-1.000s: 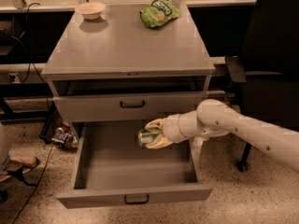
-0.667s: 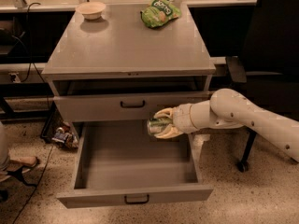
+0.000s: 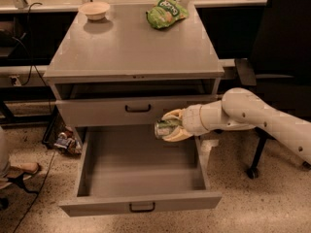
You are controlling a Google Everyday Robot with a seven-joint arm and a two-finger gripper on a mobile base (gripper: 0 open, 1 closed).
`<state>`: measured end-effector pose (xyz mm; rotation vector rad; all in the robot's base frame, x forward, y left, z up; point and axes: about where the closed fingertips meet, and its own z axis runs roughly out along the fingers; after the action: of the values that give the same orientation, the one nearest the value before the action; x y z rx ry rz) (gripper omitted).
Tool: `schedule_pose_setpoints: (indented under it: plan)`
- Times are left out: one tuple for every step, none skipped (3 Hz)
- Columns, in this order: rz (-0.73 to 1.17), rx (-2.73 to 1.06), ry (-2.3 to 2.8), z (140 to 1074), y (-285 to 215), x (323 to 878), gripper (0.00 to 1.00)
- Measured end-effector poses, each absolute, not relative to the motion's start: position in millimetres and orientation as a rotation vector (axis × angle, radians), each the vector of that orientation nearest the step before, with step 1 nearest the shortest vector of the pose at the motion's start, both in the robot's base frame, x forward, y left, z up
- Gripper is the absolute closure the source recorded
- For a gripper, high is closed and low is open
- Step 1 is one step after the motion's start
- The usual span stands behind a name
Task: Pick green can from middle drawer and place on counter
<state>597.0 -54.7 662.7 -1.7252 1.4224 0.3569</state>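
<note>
My gripper point(image 3: 171, 126) is shut on the green can point(image 3: 165, 127), a small shiny green-and-silver can held on its side. It hangs above the back right of the open middle drawer point(image 3: 141, 169), just in front of the closed drawer front above. The drawer's tray shows nothing inside. The white arm point(image 3: 252, 115) reaches in from the right. The counter point(image 3: 131, 42) is the flat grey top of the cabinet, above and behind the can.
A green snack bag point(image 3: 166, 12) and a pale bowl point(image 3: 95, 9) sit at the back of the counter. A black office chair point(image 3: 282, 57) stands to the right. Cables and small items point(image 3: 63, 142) lie on the floor at left.
The gripper with the can has risen out of the drawer and moved up toward the closed drawer front.
</note>
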Motion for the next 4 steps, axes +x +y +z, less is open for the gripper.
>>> schedule_pose_setpoints:
  plan:
    - [0.346,-1.634,1.456,711.5,-95.0,610.2,1.0]
    - [0.316,-1.591,1.47,742.0,-117.4,618.0,1.0]
    - [0.228,-1.549,1.468,782.6,-137.7,618.7,1.0]
    - [0.228,-1.549,1.468,782.8,-137.8,618.7,1.0]
